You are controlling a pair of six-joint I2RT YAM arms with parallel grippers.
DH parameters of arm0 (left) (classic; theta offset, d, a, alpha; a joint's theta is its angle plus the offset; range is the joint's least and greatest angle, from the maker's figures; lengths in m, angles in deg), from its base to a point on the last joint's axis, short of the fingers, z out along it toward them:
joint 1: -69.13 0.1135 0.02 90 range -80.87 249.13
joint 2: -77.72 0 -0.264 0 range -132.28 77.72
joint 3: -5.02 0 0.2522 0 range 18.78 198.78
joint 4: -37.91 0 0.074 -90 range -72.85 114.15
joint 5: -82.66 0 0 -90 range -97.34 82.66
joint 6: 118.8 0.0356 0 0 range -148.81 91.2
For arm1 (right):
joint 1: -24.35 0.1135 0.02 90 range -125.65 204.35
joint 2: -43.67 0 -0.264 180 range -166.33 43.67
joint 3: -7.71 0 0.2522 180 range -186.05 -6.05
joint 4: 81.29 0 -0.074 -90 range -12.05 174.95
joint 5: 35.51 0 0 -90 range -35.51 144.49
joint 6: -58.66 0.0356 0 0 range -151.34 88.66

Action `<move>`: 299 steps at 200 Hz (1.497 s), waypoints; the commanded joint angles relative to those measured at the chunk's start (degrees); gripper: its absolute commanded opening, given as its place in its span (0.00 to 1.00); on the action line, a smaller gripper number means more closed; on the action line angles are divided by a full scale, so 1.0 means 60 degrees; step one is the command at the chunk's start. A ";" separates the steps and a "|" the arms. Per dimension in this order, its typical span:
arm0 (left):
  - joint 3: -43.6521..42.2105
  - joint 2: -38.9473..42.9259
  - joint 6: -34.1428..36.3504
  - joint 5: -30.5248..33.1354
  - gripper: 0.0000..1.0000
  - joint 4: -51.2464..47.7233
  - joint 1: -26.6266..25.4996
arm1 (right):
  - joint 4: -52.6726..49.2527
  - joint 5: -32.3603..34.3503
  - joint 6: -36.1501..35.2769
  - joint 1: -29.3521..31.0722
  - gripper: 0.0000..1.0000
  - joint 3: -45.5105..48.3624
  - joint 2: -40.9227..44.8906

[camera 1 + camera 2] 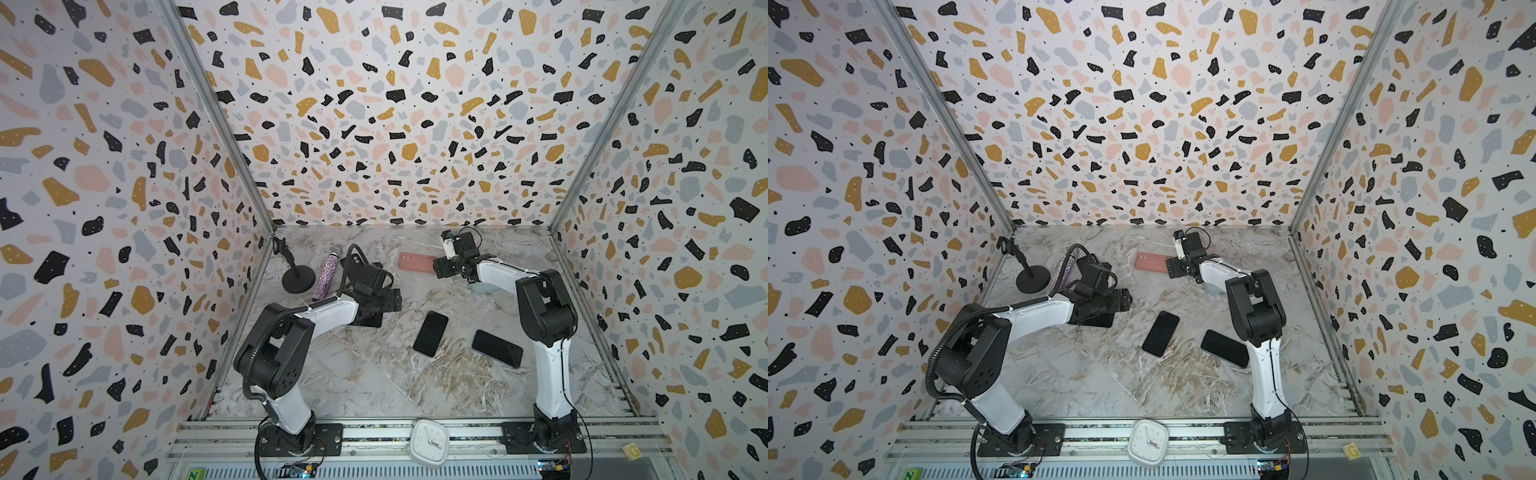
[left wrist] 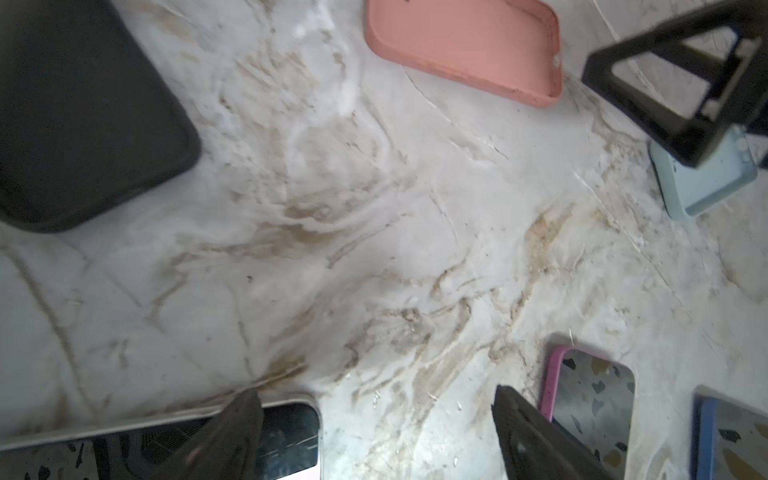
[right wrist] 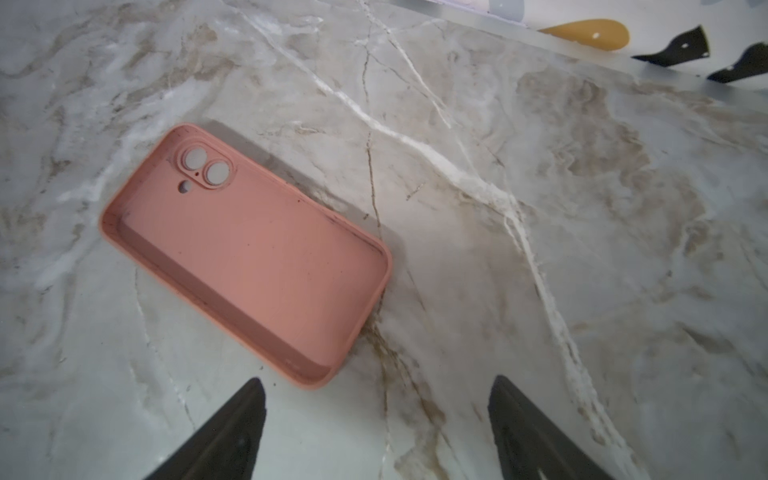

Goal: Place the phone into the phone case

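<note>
A pink phone case (image 3: 249, 249) lies hollow side up and empty at the back of the marble table (image 1: 374, 374). My right gripper (image 3: 378, 381) hangs open just off one short end of it, holding nothing. Two dark phones (image 1: 431, 333) (image 1: 497, 348) lie screen up mid-table; in the left wrist view one has a pink edge (image 2: 590, 399), the other a blue edge (image 2: 731, 440). My left gripper (image 2: 374, 392) is open over bare table, one finger above a white-edged phone (image 2: 291, 428). A black case (image 2: 83, 116) lies apart from it.
A light blue case (image 2: 702, 187) lies partly under the right arm (image 1: 498, 270). A black microphone stand (image 1: 297, 278) and a glittery purple microphone (image 1: 328, 274) sit at the back left. A white clock (image 1: 430, 442) rests on the front rail. Patterned walls enclose three sides.
</note>
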 commanded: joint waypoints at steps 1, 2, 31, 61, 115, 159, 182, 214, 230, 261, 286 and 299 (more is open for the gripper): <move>0.0368 0.0051 0.0047 -0.0500 0.88 -0.0021 -0.0068 | -0.0864 -0.0786 -0.0627 -0.0023 0.80 -0.1018 -0.0239; 0.0371 0.0051 0.0049 -0.0506 0.88 -0.0037 -0.0075 | -0.0887 -0.0811 -0.0636 -0.0030 0.80 -0.1075 -0.0272; 0.0301 0.0025 -0.0080 -0.0590 0.88 -0.0007 -0.0080 | -0.1684 -0.1244 -0.0761 -0.0022 0.77 -0.2504 -0.1232; 0.0383 0.0024 -0.0191 -0.0701 0.88 0.0003 -0.0076 | -0.2402 -0.1317 -0.0828 -0.0030 0.74 -0.4014 -0.2212; -0.0183 -0.0241 -0.0667 -0.1265 0.88 0.0679 -0.0155 | -0.4069 -0.0974 -0.1113 -0.0082 0.58 -0.7148 -0.4167; -0.0111 -0.0140 -0.0666 -0.1183 0.88 0.0605 -0.0171 | -0.3871 -0.1402 -0.1002 0.0005 0.37 -0.6211 -0.3804; -0.0232 -0.0096 -0.0721 -0.1279 0.88 0.0624 -0.0170 | -0.3907 -0.1389 -0.1024 0.0107 0.33 -0.5889 -0.3590; -0.0623 0.0154 -0.0843 -0.1390 0.88 0.0703 -0.0170 | -0.4144 -0.1429 -0.0868 0.0208 0.25 -0.5688 -0.3434; -0.0828 0.0350 -0.0891 -0.1376 0.88 0.0763 -0.0170 | -0.4293 -0.1424 -0.0638 0.0255 0.20 -0.5468 -0.3280; -0.1280 0.0662 -0.1124 -0.1423 0.88 0.1091 -0.0170 | -0.4077 -0.1143 -0.0059 0.0437 0.15 -0.4463 -0.2635; -0.1590 0.0836 -0.1355 -0.1590 0.88 0.1418 -0.0170 | -0.3996 -0.0496 0.0822 0.0647 0.04 -0.3697 -0.2107; -0.1715 0.0926 -0.1424 -0.1619 0.88 0.1526 -0.0170 | -0.3984 -0.0244 0.1524 0.0729 0.00 -0.3299 -0.1814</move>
